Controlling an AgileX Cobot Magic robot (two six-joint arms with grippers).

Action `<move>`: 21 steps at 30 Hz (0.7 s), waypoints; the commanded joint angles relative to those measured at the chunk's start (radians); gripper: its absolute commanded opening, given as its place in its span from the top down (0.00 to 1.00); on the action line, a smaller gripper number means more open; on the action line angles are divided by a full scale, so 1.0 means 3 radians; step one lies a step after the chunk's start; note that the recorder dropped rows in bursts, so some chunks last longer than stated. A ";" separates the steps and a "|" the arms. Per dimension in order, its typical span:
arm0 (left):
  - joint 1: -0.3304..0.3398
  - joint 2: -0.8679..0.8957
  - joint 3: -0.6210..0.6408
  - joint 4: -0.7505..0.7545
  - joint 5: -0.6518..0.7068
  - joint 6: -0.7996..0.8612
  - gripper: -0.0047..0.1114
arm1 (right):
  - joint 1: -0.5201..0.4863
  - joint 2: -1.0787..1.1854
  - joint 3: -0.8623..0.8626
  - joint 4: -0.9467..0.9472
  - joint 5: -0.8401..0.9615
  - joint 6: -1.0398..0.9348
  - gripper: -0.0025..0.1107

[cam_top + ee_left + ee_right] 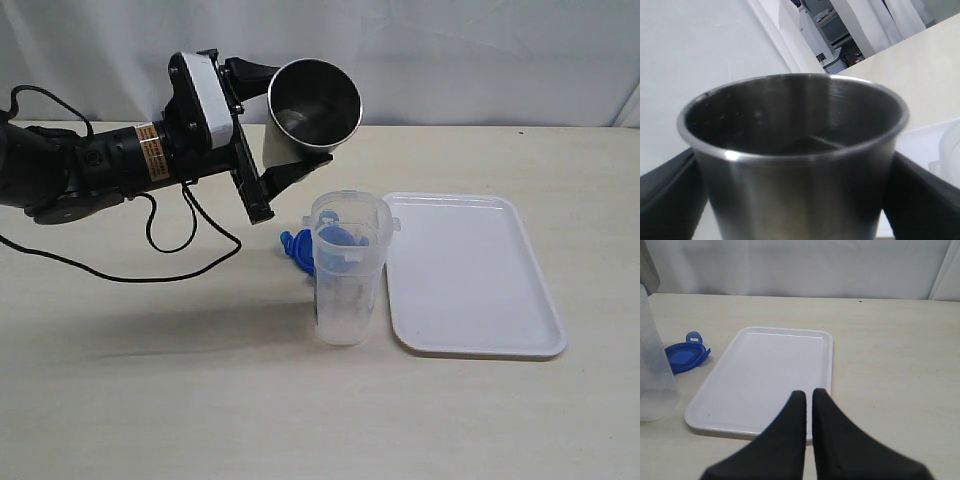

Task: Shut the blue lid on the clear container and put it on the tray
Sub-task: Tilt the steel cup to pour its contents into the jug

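The left tool [298, 118] spans wide around the steel cup [315, 105]; the right tool [808, 395] is pinched shut, empty. Ahead of it, the blue lid [684, 356] looks light and flexible: pinch its rim.

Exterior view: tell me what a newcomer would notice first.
The shiny steel cup, tilted in mid-air and clamped between the left fingers, at upper left. Lower down, the clear container stands upright and lidless beside the white tray, with the blue lid lying on the table behind it.
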 commanded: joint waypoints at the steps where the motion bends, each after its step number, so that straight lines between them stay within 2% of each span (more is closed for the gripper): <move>1: -0.0005 -0.0079 -0.0031 -0.0147 -0.0253 0.0179 0.96 | -0.0015 -0.0016 0.0010 -0.0001 -0.0009 0.0004 0.94; 21: -0.0005 -0.0079 -0.0025 -0.0008 -0.0379 -0.0036 0.96 | -0.0015 -0.0016 0.0010 -0.0001 -0.0009 0.0004 0.94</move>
